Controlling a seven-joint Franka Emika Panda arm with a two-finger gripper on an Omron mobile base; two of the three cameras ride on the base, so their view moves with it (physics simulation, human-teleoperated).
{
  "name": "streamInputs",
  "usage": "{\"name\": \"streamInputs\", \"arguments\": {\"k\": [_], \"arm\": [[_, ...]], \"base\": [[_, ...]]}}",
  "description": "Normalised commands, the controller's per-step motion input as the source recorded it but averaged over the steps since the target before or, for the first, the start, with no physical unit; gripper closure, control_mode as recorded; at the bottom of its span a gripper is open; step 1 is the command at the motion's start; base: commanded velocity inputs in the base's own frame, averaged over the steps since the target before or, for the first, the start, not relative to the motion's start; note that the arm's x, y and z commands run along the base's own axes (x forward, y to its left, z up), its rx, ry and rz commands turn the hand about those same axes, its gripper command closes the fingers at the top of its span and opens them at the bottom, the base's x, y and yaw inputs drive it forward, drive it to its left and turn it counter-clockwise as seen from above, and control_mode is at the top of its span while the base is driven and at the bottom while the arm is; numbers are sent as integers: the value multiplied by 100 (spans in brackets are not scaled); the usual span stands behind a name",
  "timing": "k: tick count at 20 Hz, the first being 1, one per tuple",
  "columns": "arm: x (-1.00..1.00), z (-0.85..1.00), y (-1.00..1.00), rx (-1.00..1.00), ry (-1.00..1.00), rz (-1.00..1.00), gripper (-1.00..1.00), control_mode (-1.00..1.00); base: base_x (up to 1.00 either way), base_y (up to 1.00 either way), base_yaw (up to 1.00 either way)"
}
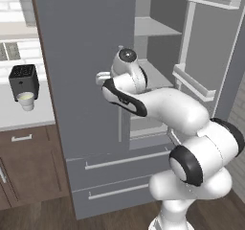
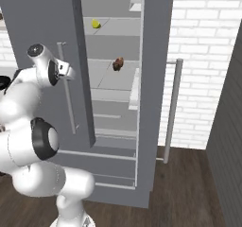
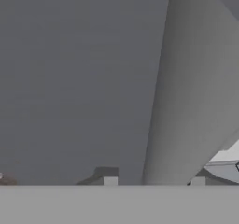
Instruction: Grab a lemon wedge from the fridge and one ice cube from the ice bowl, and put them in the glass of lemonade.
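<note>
The fridge (image 2: 42,13) stands with its right door (image 2: 156,79) swung wide, baring the shelves for reaching in. The claw (image 3: 154,181) sits at the left door's handle (image 2: 67,96), its tips parted around the bar without clamping. The lemon wedge (image 2: 96,23) waits on an upper shelf, far inside.

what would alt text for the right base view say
A tall matte grey fridge stands with its right door open, showing a tiny bright yellow lemon wedge on an upper shelf and a small brown lump on the shelf below. The white robot arm rises at lower left, before the closed left door.
</note>
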Motion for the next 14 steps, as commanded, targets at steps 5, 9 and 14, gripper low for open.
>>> {"name": "streamInputs", "arguments": {"k": [5, 9, 14], "arm": [[-100, 58, 84, -1, 0, 13, 100, -100], [-100, 77, 52, 0, 0, 20, 100, -100], [-100, 96, 13, 0, -1, 21, 100, -100]], "base": [[0, 0, 0], [0, 0, 0], [0, 0, 0]]}}
